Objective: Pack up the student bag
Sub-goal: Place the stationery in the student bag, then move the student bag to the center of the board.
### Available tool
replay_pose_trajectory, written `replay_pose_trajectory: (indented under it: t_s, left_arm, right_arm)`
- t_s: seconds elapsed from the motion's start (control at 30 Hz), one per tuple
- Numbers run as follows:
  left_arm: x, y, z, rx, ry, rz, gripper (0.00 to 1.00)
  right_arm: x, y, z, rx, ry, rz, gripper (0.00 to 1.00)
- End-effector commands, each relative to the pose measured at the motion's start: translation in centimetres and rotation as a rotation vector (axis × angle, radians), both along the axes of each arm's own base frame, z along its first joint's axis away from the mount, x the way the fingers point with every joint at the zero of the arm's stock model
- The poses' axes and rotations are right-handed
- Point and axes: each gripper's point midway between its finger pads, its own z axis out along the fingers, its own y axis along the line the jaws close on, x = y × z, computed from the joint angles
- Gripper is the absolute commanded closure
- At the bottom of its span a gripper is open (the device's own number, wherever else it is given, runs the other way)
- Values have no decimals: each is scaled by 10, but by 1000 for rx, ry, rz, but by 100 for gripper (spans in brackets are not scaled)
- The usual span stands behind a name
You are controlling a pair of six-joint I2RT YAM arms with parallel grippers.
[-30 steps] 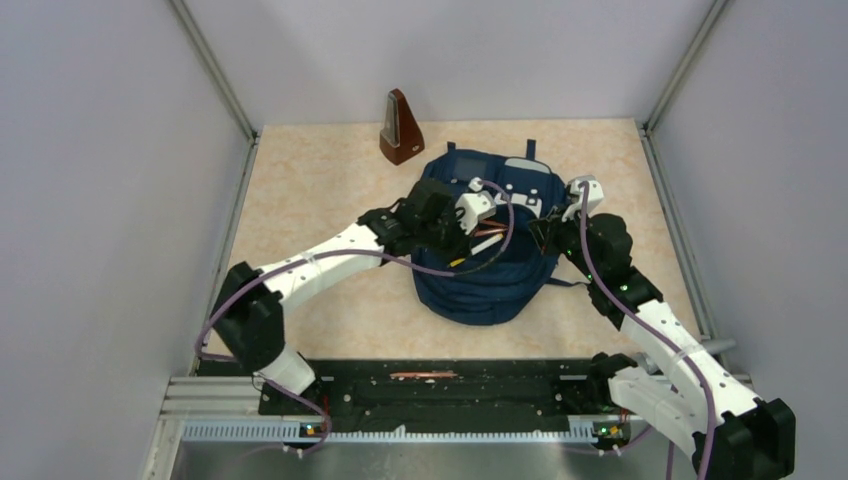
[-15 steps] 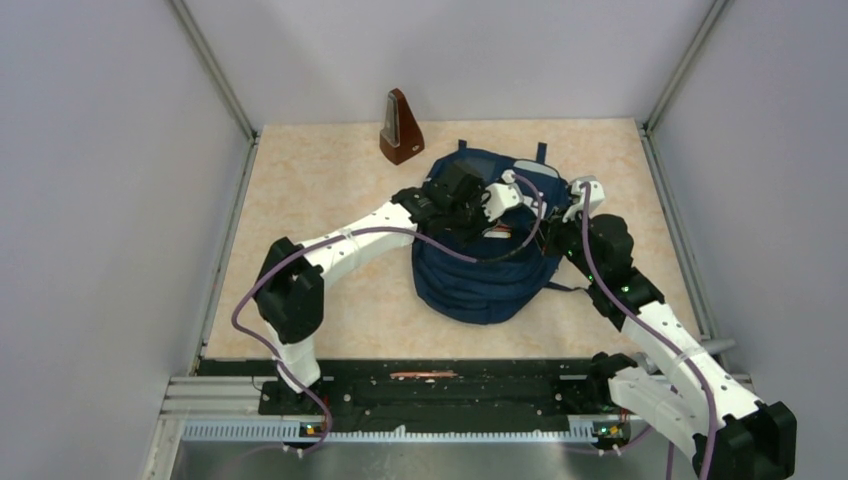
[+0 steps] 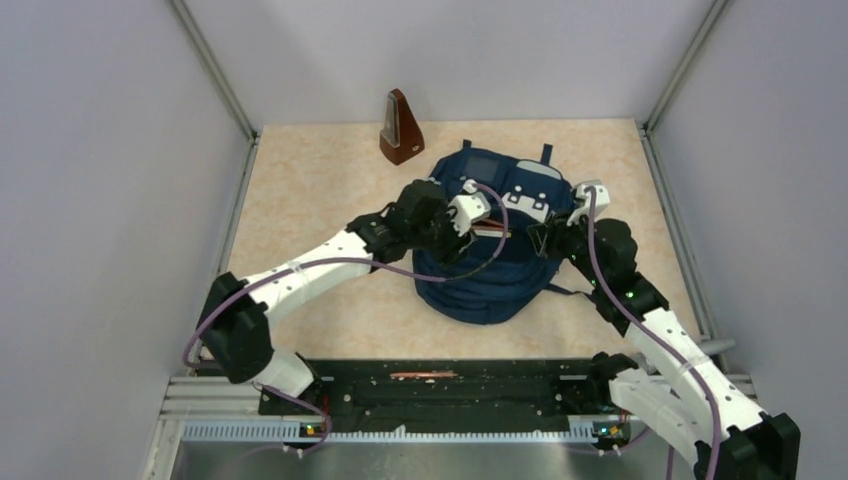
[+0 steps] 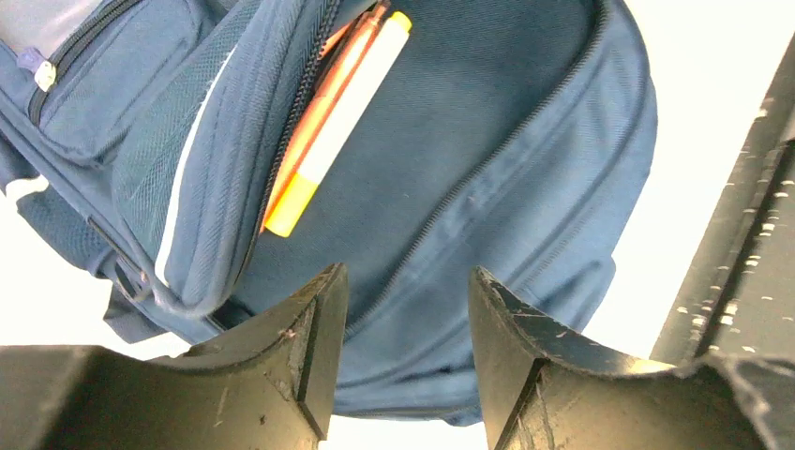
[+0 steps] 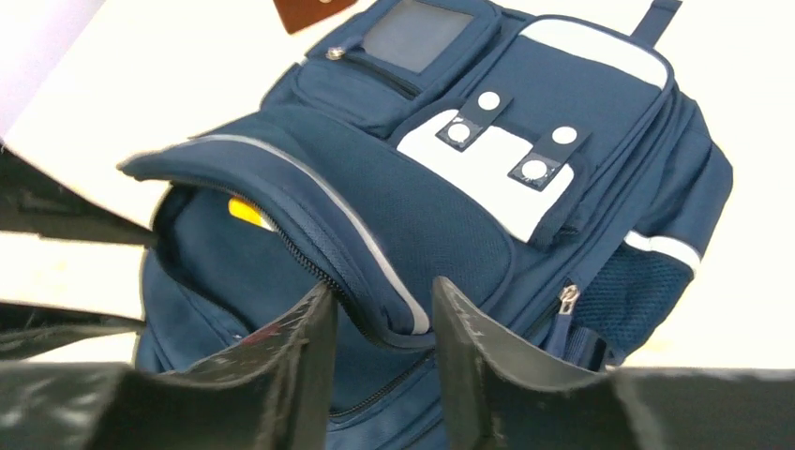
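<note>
Both empty, the left jaws gaped above pens (image 4: 347, 112) in the bag (image 3: 480, 285), the right jaws narrowly parted astride its flap (image 5: 394, 206), seemingly propping it.

Student bag (image 4: 487, 141), navy, fills the frame from 9 to 3 o'clock, with its main zip gaping toward 12 o'clock. A white marker (image 4: 339, 122) with yellow and orange ends lies slanted in the opening, and a thinner orange pen (image 4: 323, 94) touches its 9 o'clock side. Left gripper (image 4: 405, 281) at 6 o'clock: dark fingers parted, nothing between them. Pale table (image 4: 712, 66) at 2 o'clock; black rail (image 4: 741, 272) at 4 o'clock.
</note>
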Motion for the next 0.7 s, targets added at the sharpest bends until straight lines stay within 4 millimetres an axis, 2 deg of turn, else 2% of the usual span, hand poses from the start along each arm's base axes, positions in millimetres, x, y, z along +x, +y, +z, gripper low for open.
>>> replay_pose_trajectory:
  t_s: [0.0,0.07,0.13,0.2,0.3,0.4,0.47,0.53,0.67]
  left_arm:
    - [-28,8,35,-175,89,44,45]
    - [-32,20,42,-218,118,97,45]
    - [-28,37,49,-267,148,173,45]
    - [-18,55,57,-337,184,245,46]
    - [0,79,59,-442,255,331,47]
    - [13,86,53,-481,273,387,46]
    - [21,85,47,-492,286,413,46]
    - [30,83,41,-508,309,443,45]
    - [45,83,31,-542,353,493,45]
  right_arm:
    - [-9,-3,20,43,-33,-7,45]
    - [-22,0,13,35,25,30,38]
    - [-35,1,6,38,82,56,31]
    - [-48,2,7,56,112,73,28]
    - [-59,-3,18,102,126,44,23]
    - [-64,-5,33,152,127,21,22]
    - [-61,-4,36,176,125,9,22]
    - [-54,-6,25,193,153,-33,21]
    - [-39,-6,-17,238,247,-125,21]
